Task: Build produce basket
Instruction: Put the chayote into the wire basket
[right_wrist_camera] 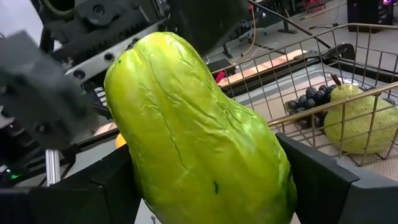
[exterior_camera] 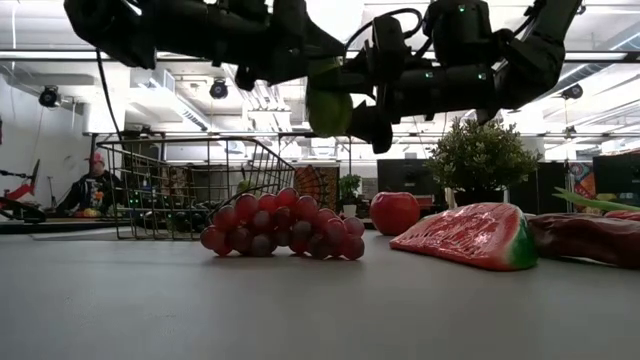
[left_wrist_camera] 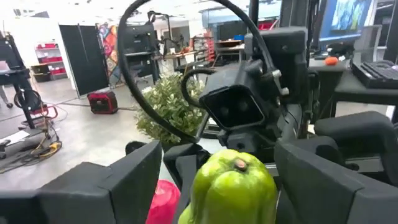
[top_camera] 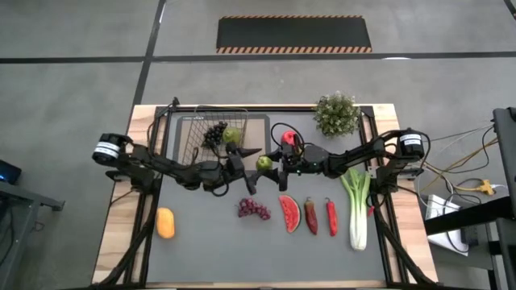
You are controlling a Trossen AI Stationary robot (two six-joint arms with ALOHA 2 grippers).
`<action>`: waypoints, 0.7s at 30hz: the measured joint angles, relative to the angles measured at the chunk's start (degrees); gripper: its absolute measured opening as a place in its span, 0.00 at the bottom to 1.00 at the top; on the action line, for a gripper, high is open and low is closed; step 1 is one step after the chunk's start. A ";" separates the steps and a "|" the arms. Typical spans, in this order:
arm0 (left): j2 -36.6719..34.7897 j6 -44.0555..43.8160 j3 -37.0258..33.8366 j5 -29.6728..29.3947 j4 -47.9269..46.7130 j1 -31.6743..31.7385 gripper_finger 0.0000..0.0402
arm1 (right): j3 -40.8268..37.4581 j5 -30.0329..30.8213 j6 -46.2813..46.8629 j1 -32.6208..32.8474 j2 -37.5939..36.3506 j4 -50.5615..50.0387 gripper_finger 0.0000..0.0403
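The worktop point(top_camera: 210, 242) carries most of what I have left to do. The basket point(top_camera: 184, 133) sits at about eleven o'clock from its middle, touching the far edge rail. It looks square on its base. It holds only dark grapes point(top_camera: 214, 134) and one green pear point(top_camera: 232, 135), so I judge the job well under half done.

Loose on the mat are the leek point(top_camera: 357, 205) at four o'clock, the watermelon slice point(top_camera: 289, 213), two red chilies point(top_camera: 311, 216) and the purple grapes point(top_camera: 253, 209) toward six, the orange fruit point(top_camera: 165, 223) at eight, and the apple point(top_camera: 289, 138) at one, partly under my right arm. I see no banana.

Over the middle, raised clear of the mat, my right hand point(top_camera: 276, 165) pinches a green bell pepper across its body. My left hand point(top_camera: 254, 167) is spread around the same pepper from the other side, with gaps at both fingers.

Room is tight here: both wrists nearly touch, and the basket rim lies just beside them at ten o'clock. The potted plant point(top_camera: 337, 113) crowds one o'clock. The open lane is toward seven.
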 joint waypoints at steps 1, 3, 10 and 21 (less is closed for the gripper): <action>0.13 0.02 0.04 0.06 -0.09 0.00 0.72 | 0.00 0.01 0.00 0.00 0.00 -0.01 0.75; 0.32 0.25 0.18 0.07 0.01 0.04 0.69 | 0.00 -0.01 0.00 0.00 0.00 0.02 0.75; 0.32 0.02 0.09 -0.06 -0.04 0.04 0.49 | 0.00 0.04 -0.17 0.00 0.02 -0.01 0.75; 0.32 -0.22 0.12 -0.30 -0.13 0.04 0.25 | 0.07 -0.46 -0.09 0.00 -0.97 -1.82 0.89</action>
